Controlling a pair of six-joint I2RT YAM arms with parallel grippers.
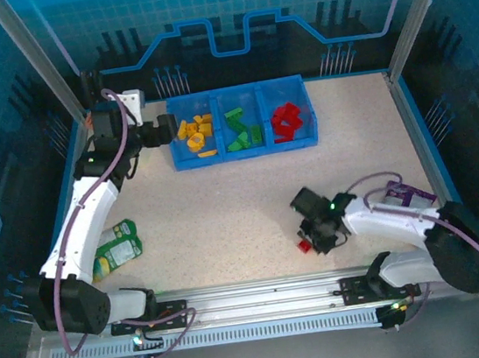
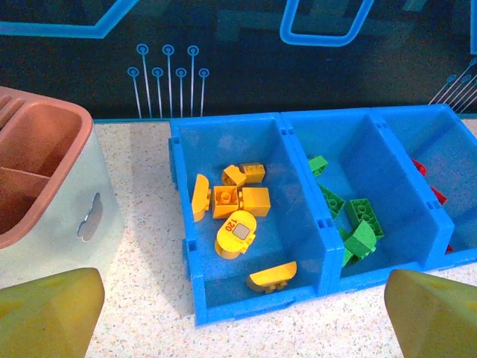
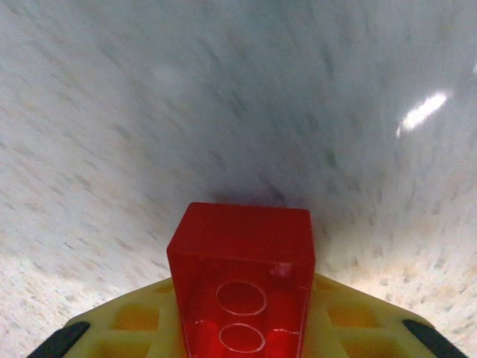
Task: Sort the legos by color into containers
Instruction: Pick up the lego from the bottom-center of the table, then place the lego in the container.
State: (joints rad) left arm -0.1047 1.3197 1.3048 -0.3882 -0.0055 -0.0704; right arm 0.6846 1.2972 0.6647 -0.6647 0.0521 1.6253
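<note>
Your right end effector (image 1: 311, 237), lower right, grips a red lego (image 3: 240, 268); your left end effector (image 1: 165, 133) gapes beside the containers (image 1: 245, 153).

On the speckled tabletop (image 1: 224, 199) we see a green packet (image 1: 118, 248) lying at the lower left of the overhead view, and a purple packet (image 1: 408, 196) at the lower right, partly hidden. At the left edge of the left wrist view stands a cream holder (image 2: 93, 224) with an orange-pink rim and inner dividers. Behind it rises a dark back wall (image 2: 238, 74) marked with light blue lines.
</note>
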